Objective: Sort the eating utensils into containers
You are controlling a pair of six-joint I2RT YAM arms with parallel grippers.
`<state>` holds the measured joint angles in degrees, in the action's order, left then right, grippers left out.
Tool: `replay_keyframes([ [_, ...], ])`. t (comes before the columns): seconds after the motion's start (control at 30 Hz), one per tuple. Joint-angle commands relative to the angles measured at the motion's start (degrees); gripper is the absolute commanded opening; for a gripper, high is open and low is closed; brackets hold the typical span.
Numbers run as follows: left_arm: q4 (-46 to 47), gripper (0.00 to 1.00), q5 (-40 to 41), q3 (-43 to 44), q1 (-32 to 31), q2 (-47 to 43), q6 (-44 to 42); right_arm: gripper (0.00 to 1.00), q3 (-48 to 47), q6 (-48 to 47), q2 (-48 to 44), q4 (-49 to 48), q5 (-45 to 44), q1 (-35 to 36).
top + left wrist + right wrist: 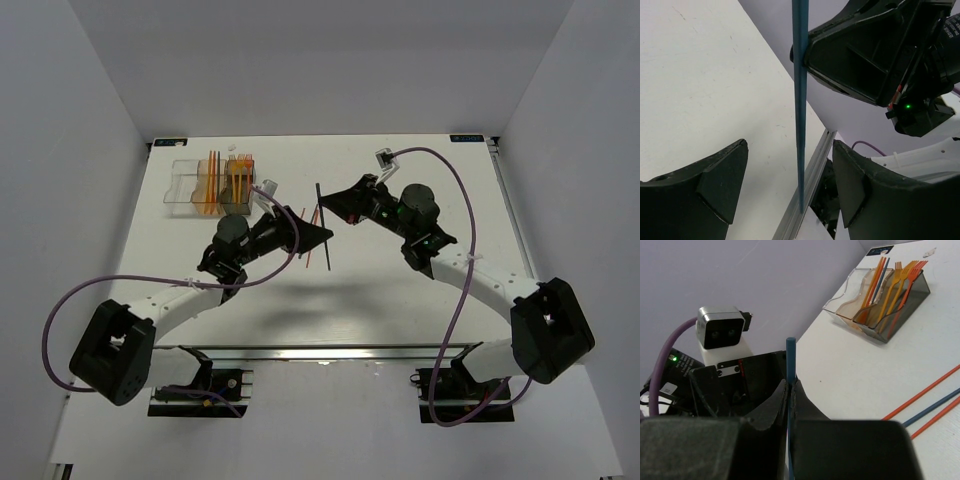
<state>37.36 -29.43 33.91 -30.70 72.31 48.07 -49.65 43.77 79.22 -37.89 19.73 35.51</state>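
My right gripper (pixel 327 212) (pixel 791 382) is shut on a dark blue stick (pixel 322 225) (pixel 790 355) and holds it above the table's middle. My left gripper (pixel 322 236) (pixel 790 150) is open. The stick (pixel 800 100) hangs between its fingers and touches neither. The joined containers (pixel 183 190) (pixel 840 302) stand at the far left. The tan box holds orange, red and blue sticks (pixel 875 282). The dark box holds orange and red forks (pixel 900 277). The clear box looks empty.
Three loose sticks, red (pixel 925 392), blue (pixel 935 407) and orange (pixel 940 415), lie on the white table by the grippers, and show in the top view (pixel 309 250). The table's metal edge rail (pixel 812 175) runs along the near side, well away from the left gripper.
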Motion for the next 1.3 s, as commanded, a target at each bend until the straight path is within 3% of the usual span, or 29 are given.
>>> replay_keyframes([
  [0.0,1.57,0.77,-0.19,2.47,-0.42,0.11,-0.97,0.00,0.60,1.76,-0.21,-5.09,0.49,0.79],
  [0.13,3.42,0.67,-0.37,3.96,-0.42,2.03,0.26,0.00,0.26,1.67,0.40,-4.48,1.36,1.32],
  [0.27,2.11,0.50,0.51,5.63,-0.42,2.48,-0.26,0.00,0.17,1.32,0.76,-3.95,1.46,1.58],
  [0.43,-7.54,0.02,3.06,9.67,-0.42,2.22,-5.35,0.00,-0.71,0.27,1.46,-2.98,2.07,1.58],
  [0.47,-9.92,0.00,4.46,11.68,-0.50,2.30,-6.49,0.00,-1.06,-0.08,1.64,-2.81,2.42,1.50],
  [0.5,-12.12,0.00,5.34,12.75,-0.42,2.31,-9.37,0.07,-1.24,-0.26,1.38,-2.37,1.99,0.89],
  [0.53,-18.75,0.00,6.74,14.06,-0.42,2.13,-11.40,0.59,-1.50,-0.26,0.85,-1.32,1.37,0.01],
  [0.57,-23.69,0.00,12.76,15.64,-0.33,1.96,-13.86,0.87,-1.59,0.43,0.15,2.00,0.67,-1.13],
  [0.63,-36.49,0.00,19.82,21.35,0.46,2.13,-22.03,0.89,-1.51,1.23,-3.09,6.66,-1.26,-6.92],
  [0.67,-40.66,0.00,27.77,23.03,1.07,2.56,-24.58,0.89,-1.68,1.41,-4.33,9.30,-1.96,-9.20],
  [0.7,-44.10,0.00,33.24,26.78,1.86,4.14,-28.35,0.89,-2.12,0.62,-6.69,16.89,-3.89,-13.66],
  [0.8,-52.82,0.00,48.26,34.60,9.92,10.18,-32.24,0.89,-2.65,-4.63,-11.43,28.00,-8.02,-19.31],
  [0.97,-54.78,0.00,51.85,49.47,21.54,23.38,-39.01,0.89,1.04,-10.10,-16.20,32.53,-7.43,-20.57],
  [1.07,-44.33,0.00,45.61,52.48,25.94,27.96,-47.97,0.89,4.46,-11.51,-18.22,33.32,-5.32,-20.57],
  [1.27,-43.08,0.00,40.51,68.12,33.33,41.93,-59.93,0.89,7.46,-13.70,-18.58,33.66,0.84,-18.81],
])
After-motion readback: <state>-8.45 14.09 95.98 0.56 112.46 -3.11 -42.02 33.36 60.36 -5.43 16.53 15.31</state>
